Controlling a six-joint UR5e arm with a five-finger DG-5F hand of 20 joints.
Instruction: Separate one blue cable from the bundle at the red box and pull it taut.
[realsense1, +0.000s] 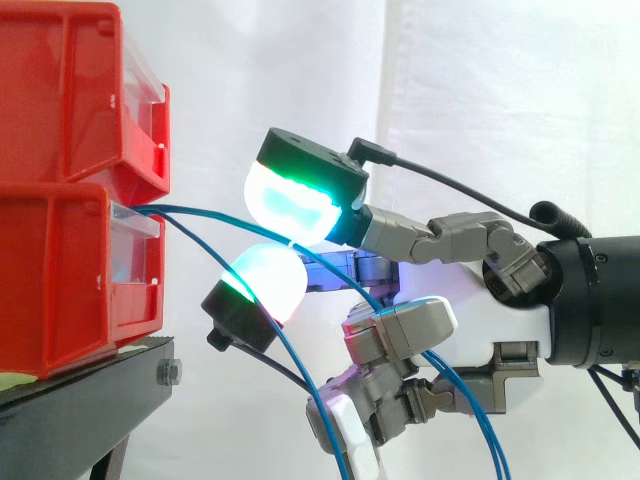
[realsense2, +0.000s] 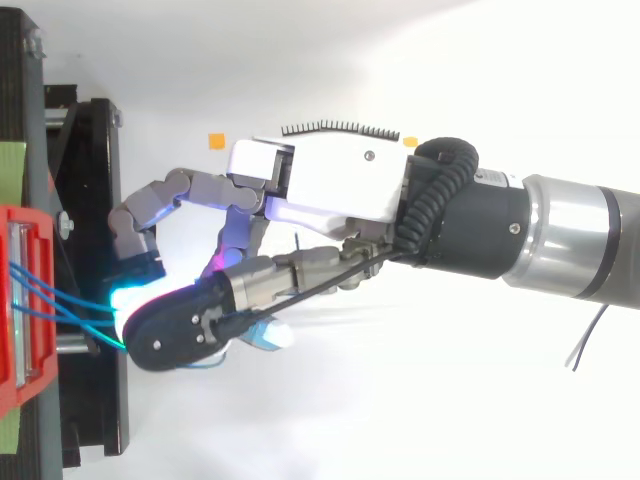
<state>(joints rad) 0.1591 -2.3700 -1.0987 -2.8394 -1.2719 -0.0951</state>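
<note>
The robot's grey-and-white hand is reaching in from the right and is pinching one thin blue cable between two glowing pads, one above and one below, while the remaining fingers are lying curled beneath, apparently holding nothing. The held cable is leaving the front of the lower red plastic bin, arching across the short gap and passing between the pads just beside the bin's clear front lip. A second blue cable is slanting down across the near face of the lower pad and hanging free, so the separation appears done and the pull is the step in hand. To do it well, the hand is best drawing straight back, away from the bin and roughly level, with the pinch staying firm enough that the cable is not slipping through, and stopping once the arch is flattening into a straight line. Dragging downward is risking a snag on the loose cable trailing past the curled fingers. On the near side, the bin's front edge and the corner of the black metal stand are sitting close to the lower pad, and the upper red plastic bin is overhanging to the left, so forward room is running out. Behind the hand, before the white curtain, open space is offering ample travel.
</note>
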